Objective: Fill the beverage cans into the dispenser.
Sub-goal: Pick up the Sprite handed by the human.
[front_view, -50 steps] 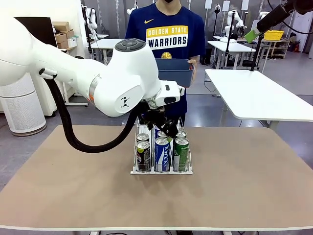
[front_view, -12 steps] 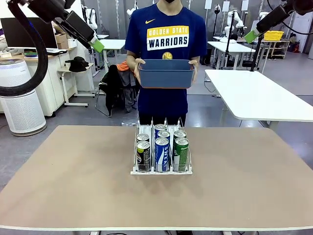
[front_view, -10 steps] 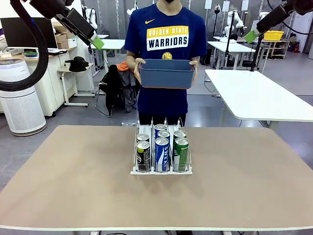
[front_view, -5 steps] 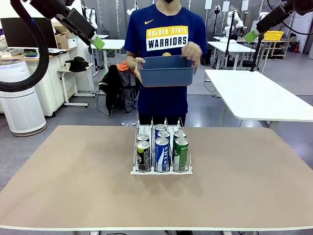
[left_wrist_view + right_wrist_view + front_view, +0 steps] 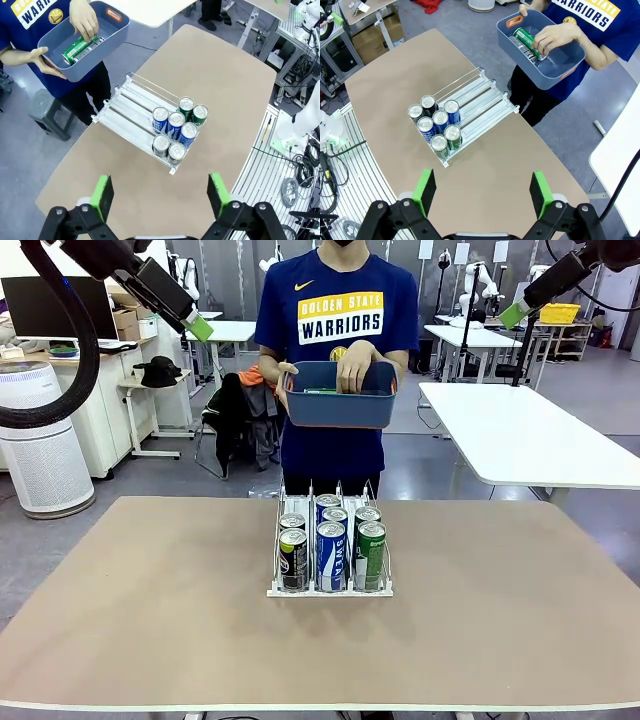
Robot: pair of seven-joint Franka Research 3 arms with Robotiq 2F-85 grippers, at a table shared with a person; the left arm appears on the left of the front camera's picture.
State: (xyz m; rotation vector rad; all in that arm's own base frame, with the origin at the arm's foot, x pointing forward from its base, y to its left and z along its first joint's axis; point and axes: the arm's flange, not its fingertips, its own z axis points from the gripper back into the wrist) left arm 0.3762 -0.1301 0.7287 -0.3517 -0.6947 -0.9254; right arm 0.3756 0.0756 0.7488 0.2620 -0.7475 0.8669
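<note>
1. Black, blue and green cans (image 5: 331, 555) are standing upright in the dispenser (image 5: 330, 593), bunched at its robot-side end: two black in the left lane, three blue in the middle, two green in the right.
2. Dispenser is sitting mid-desk (image 5: 150, 620); the far stretch of its lanes is lying bare.
3. Person at the far side is holding a blue-grey tub (image 5: 340, 408) and resting a free hand (image 5: 555, 36) on a green can (image 5: 524, 36) lying inside it.
4. Left hand (image 5: 160, 192) and right hand (image 5: 482, 192) are hovering high above the desk, both spread wide, holding nothing.
</note>
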